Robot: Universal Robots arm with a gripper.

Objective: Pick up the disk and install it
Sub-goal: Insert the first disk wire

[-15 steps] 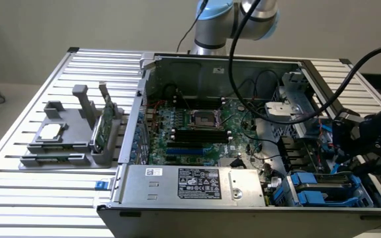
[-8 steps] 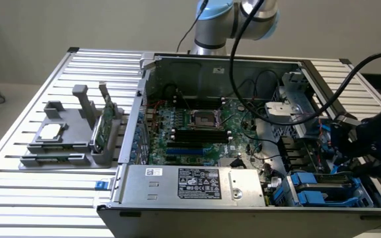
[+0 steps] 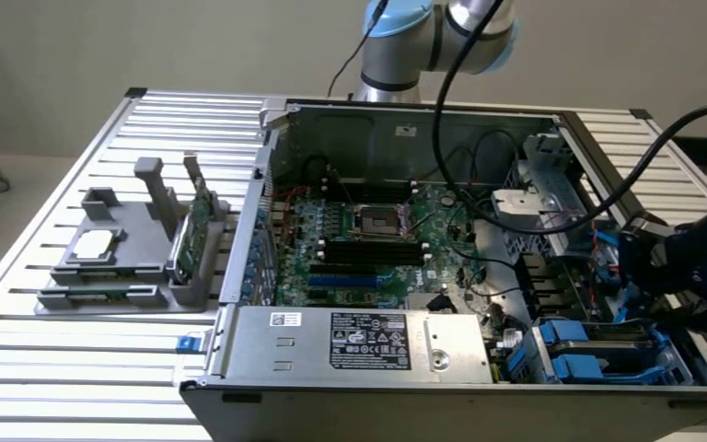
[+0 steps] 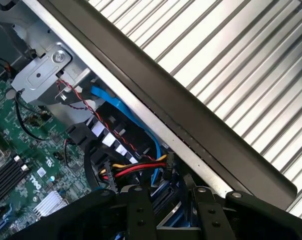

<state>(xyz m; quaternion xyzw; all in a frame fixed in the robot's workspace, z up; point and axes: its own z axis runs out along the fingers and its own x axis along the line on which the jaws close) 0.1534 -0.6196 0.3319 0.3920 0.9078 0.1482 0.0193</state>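
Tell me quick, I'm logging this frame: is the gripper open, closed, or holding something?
Gripper: partly open; it hovers by the blue drive carriers at the computer case edge.

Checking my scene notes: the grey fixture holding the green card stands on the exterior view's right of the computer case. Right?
No: the grey fixture holding the green card stands on the exterior view's left of the computer case, as the exterior view shows.

Robotics lab, robot arm (image 3: pixel 418 41), open computer case (image 3: pixel 329 407), slatted table (image 3: pixel 84 387)
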